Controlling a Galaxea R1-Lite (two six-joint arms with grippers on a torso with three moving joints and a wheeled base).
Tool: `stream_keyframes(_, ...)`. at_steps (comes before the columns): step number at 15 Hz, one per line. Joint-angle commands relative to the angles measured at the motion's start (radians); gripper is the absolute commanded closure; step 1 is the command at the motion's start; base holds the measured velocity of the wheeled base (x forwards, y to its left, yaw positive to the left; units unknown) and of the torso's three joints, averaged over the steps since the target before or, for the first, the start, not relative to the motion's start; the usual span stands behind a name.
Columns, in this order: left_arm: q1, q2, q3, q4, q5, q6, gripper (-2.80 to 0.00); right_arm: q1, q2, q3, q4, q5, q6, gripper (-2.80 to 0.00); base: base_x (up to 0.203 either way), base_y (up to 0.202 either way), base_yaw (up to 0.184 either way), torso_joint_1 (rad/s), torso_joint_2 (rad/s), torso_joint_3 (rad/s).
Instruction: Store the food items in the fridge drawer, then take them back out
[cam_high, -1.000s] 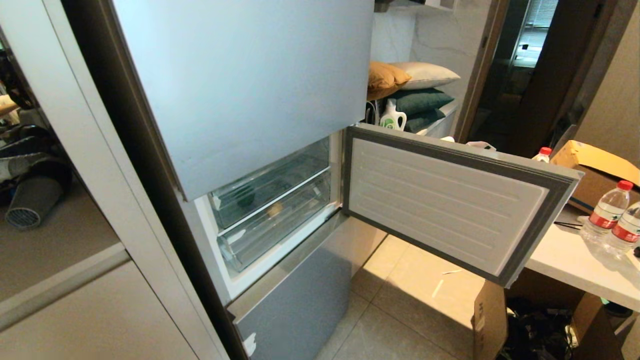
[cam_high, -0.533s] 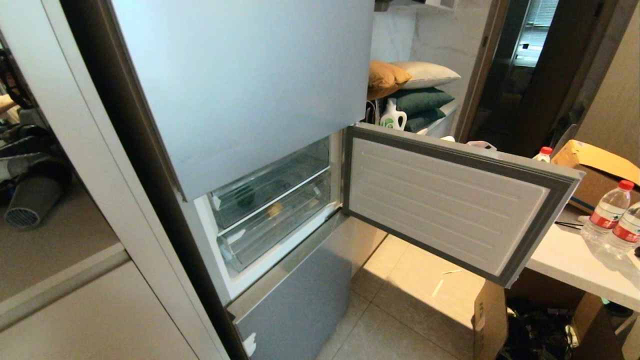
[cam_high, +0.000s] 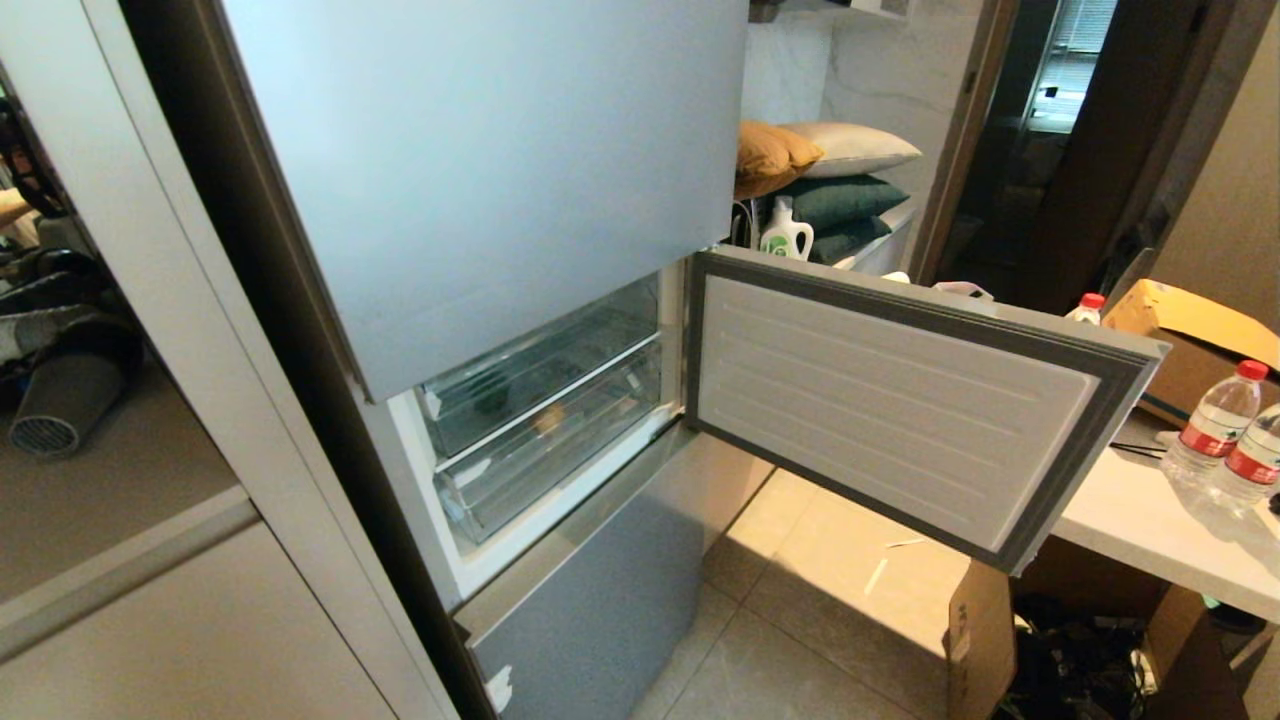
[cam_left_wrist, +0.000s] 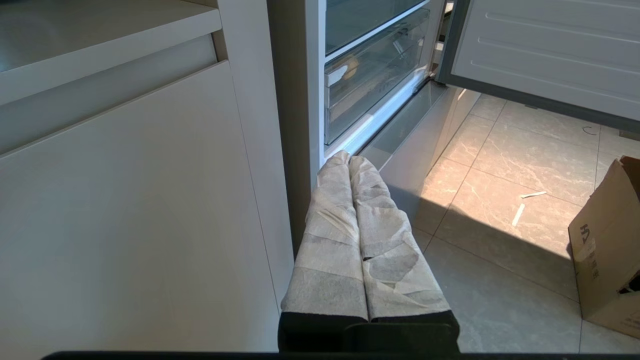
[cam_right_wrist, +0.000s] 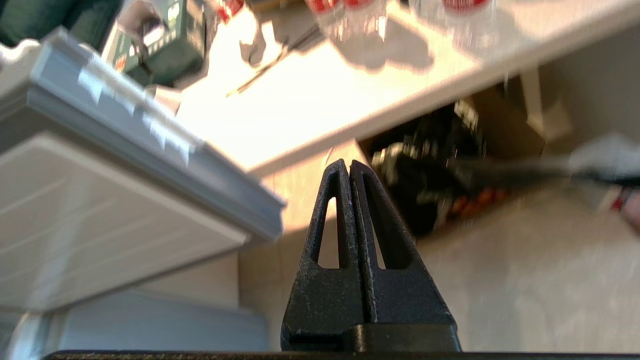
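While the fridge drawer front (cam_high: 890, 400) is hanging wide open over bare floor (cam_high: 800, 560), the right end effector (cam_right_wrist: 348, 167) is moving closed and empty past its taped edge, the left end effector (cam_left_wrist: 348, 161) closed too.

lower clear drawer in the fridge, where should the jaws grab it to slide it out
Likely the top rim of the front wall of the lower clear drawer, jaws pinching it from above, coming from the front. The front is a flat clear panel with no handle showing; the middle door stands open to the right, leaving that way free.
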Motion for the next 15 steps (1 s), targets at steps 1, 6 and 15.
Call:
stream_keyframes(1,0.0,0.0,0.011,-0.001,0.0,0.0,0.0,-0.006,0.109,-0.017,-0.075,0.005,-0.02,0.0,0.0,0.0,0.0,0.0,0.0,0.0)
stream_keyframes(6,0.0,0.0,0.011,-0.001,0.0,0.0,0.0,0.044,0.253,-0.143,-0.092,0.006,-0.049,0.0,0.0,0.0,0.0,0.0,0.0,0.0)
stream_keyframes(15,0.0,0.0,0.011,-0.001,0.0,0.0,0.0,0.114,0.325,-0.17,-0.095,-0.002,-0.027,0.0,0.0,0.0,0.0,0.0,0.0,0.0)
